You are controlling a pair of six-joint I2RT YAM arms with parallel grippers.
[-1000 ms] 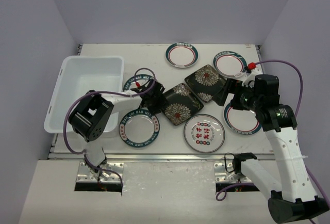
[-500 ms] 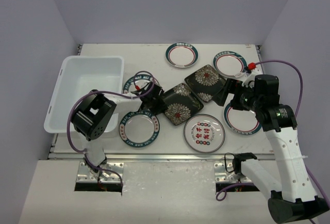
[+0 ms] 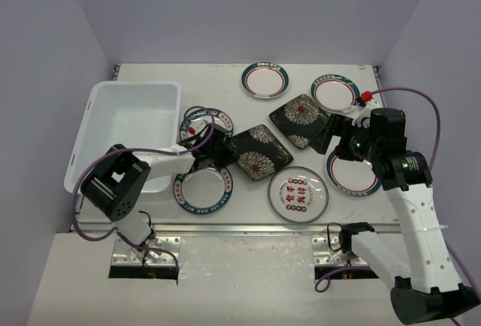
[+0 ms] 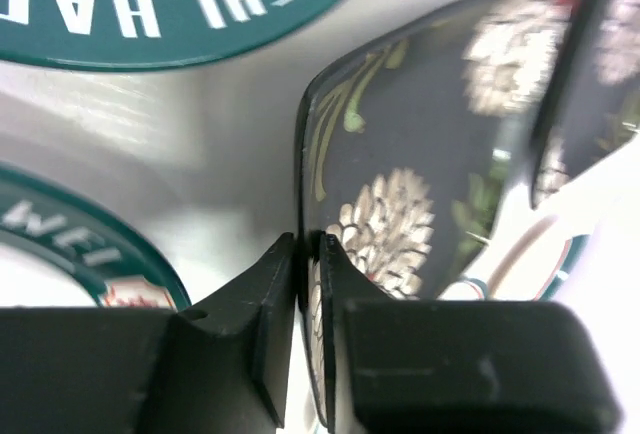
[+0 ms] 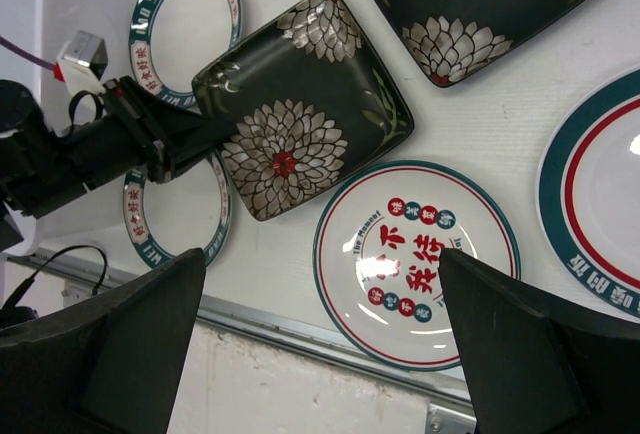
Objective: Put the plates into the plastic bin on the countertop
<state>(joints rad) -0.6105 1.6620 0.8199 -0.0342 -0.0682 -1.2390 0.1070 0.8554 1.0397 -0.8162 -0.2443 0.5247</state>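
Note:
My left gripper (image 3: 219, 153) is shut on the left edge of a square black plate with white flowers (image 3: 255, 153). In the left wrist view the jaws (image 4: 310, 254) pinch the rim of this plate (image 4: 400, 154). The plate also shows in the right wrist view (image 5: 300, 124). The white plastic bin (image 3: 83, 127) stands empty at the left. My right gripper (image 3: 331, 135) is open and empty, hovering over the right side above the red-character plate (image 5: 415, 264). A second black square plate (image 3: 301, 119) lies further back.
Teal-rimmed plates lie beside the left gripper, one in front (image 3: 203, 188) and one behind it (image 3: 207, 116). Red-ringed plates sit at the back (image 3: 264, 79), back right (image 3: 334, 93) and right (image 3: 352, 174). The metal rail (image 3: 240, 228) runs along the near edge.
My left gripper has closed on the edge of the black flower plate and risen slightly. The left arm's elbow swung left. The right arm has not moved.

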